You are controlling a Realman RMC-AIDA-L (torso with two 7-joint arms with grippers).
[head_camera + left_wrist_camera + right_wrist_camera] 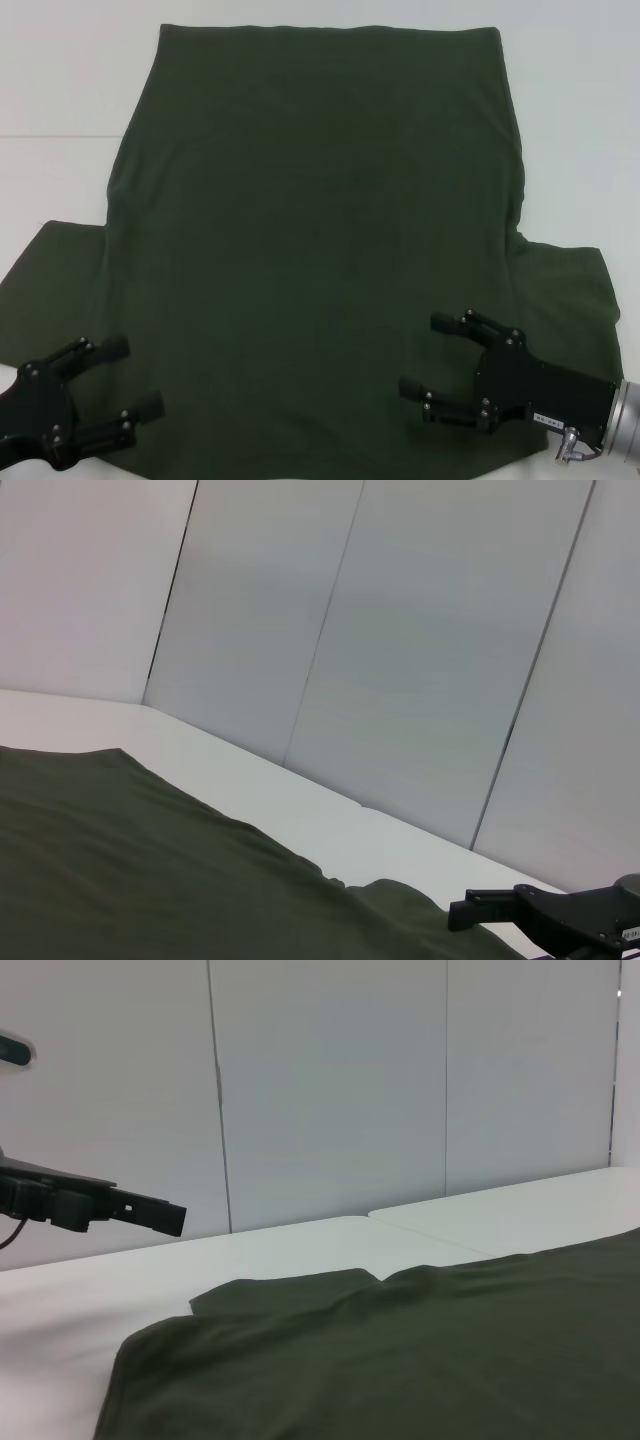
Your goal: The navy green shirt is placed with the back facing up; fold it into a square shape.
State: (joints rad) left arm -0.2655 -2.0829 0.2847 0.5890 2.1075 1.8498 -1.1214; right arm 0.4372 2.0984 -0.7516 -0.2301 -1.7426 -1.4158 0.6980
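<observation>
The navy green shirt [320,230] lies flat on the white table, plain side up. Its straight hem is at the far end and a short sleeve spreads out at each near corner. My left gripper [125,378] hovers open over the near left part of the shirt, beside the left sleeve, with nothing between its fingers. Over the near right part, my right gripper [425,355] is open too, and points inward. The left wrist view shows the shirt [150,870] and a finger of the right gripper [485,912]. A finger of the left gripper [145,1215] shows above the shirt [420,1350] in the right wrist view.
The white table [60,120] shows bare to the left, to the right and beyond the hem. Pale grey wall panels [420,660] stand behind the table. The shirt's near edge runs out of the head view.
</observation>
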